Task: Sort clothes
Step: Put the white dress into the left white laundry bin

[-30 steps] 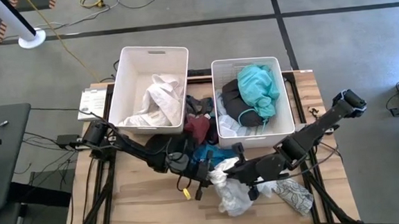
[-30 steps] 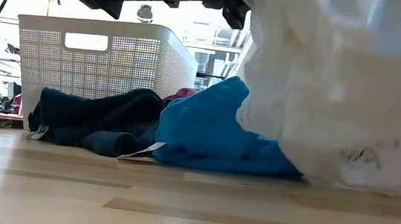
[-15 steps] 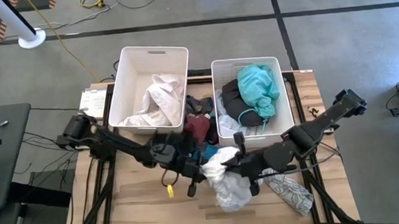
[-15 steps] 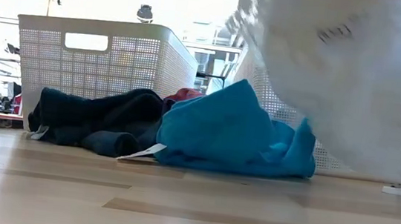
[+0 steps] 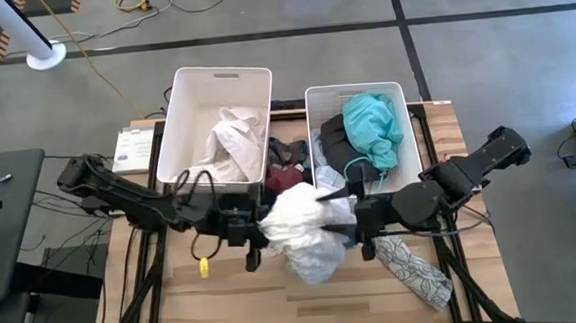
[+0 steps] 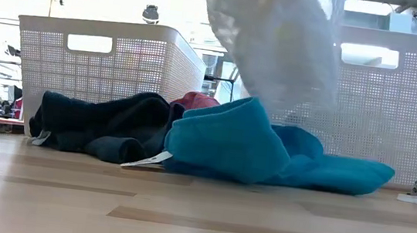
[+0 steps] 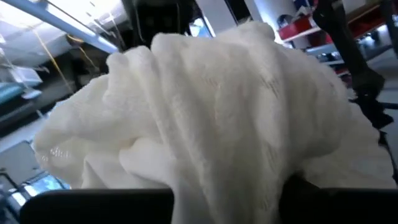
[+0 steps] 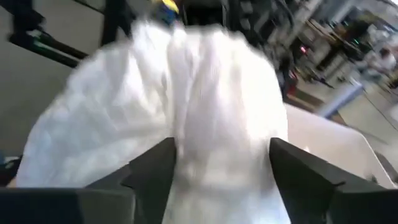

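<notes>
The clothes lie partly sorted, and in the high view the white garment in play hangs bunched above the middle of the bench, between the two arms, just in front of the left bin that already carries white pieces and the right bin with teal and black ones; a patterned white piece lies on the bench near the right arm. The left claw is closed on the garment's near edge, while the right claw sits just beside its other side. A second ago the bundle sagged lower and nearer the front edge, with both arms on it; it has since risen and shifted towards the left bin. In the low view the garment hangs clear of the bench, above a teal item and a dark navy item, where earlier it filled the right part of the frame. The left wrist view shows the knit fabric gathered against that claw. In the right wrist view the fingers stand wide apart, the cloth loose between them. It looks light, soft and floppy; a pinch on a thick fold should hold best
</notes>
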You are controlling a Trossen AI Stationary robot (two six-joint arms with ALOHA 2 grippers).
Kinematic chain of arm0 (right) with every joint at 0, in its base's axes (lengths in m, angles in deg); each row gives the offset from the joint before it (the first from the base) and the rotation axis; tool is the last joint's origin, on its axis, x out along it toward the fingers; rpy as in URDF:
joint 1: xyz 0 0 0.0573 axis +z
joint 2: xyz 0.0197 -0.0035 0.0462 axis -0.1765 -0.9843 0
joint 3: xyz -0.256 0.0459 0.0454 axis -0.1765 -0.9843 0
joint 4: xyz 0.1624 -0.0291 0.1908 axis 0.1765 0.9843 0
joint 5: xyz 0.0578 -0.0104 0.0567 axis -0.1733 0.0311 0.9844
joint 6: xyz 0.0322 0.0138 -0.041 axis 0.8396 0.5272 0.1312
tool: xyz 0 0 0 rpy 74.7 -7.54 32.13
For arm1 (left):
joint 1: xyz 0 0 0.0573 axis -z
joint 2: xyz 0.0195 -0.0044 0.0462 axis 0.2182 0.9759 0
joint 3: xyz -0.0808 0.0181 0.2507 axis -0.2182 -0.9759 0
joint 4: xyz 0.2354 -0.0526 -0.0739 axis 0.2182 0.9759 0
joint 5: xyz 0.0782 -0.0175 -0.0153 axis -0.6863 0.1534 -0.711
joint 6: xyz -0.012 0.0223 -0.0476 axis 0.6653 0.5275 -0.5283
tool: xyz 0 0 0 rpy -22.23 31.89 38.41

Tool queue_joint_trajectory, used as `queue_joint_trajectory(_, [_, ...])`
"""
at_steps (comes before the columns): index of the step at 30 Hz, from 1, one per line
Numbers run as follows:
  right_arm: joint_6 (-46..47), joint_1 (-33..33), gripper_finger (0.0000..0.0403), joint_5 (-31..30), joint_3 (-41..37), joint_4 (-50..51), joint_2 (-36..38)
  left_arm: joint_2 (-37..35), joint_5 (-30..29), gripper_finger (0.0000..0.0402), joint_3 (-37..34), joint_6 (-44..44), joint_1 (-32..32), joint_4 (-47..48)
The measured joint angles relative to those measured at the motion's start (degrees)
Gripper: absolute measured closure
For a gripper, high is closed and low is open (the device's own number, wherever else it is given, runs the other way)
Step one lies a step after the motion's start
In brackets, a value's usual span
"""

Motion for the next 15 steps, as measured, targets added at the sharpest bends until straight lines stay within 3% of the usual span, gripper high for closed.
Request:
queue_joint_trajectory(10, [6.39, -0.07, 0.0118, -7.73, 0.31, 6.80, -0.01, -7.74, -5.12, 0.0343, 0.00, 6.52, 2.78, 2.44])
queue_joint_trajectory(15, [12.31, -2.38, 0.0117, -8.28, -1.54, 9.18, 0.02, -10.63, -6.08, 0.0343, 0.69, 9.32, 4.09, 2.64])
